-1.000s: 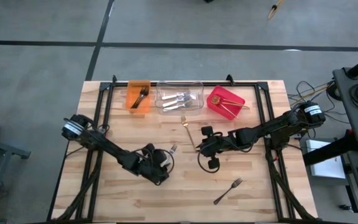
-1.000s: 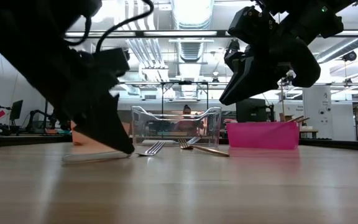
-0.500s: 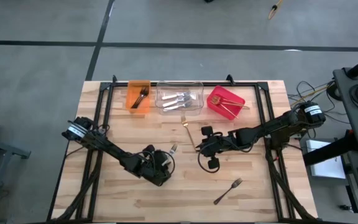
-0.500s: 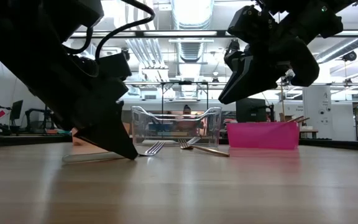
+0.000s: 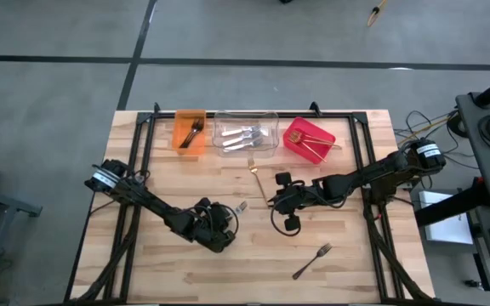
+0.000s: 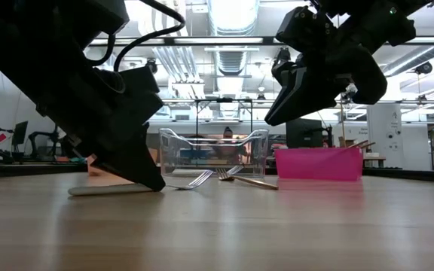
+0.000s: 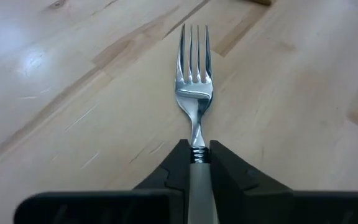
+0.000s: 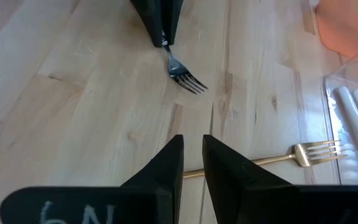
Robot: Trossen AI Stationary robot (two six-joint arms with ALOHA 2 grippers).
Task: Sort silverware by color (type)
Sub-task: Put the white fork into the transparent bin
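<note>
A shiny silver fork with a white handle [image 7: 193,99] is being clamped at its neck by the left gripper [image 7: 194,163] on the pale wooden plank table [image 5: 177,276]. The right gripper [image 8: 192,155], nearly shut and empty, is being held above a slim gold fork [image 8: 272,157]. A workshop with ceiling lights is being shown only in the low view

Counter [image 5: 177,263]: light wood planks, smooth with a faint sheen and visible grain. Silver fork [image 7: 193,93] in the left end effector [image 7: 194,163]: polished, mirror-glossy metal head on a matt pale handle; the end effector fingers are matt black. Gold fork [image 8: 272,158] at the counter's 12 o'clock: shiny metal; the clear bin [image 6: 213,150] is glossy transparent plastic, the red bin [image 6: 319,163] opaque plastic.
</note>
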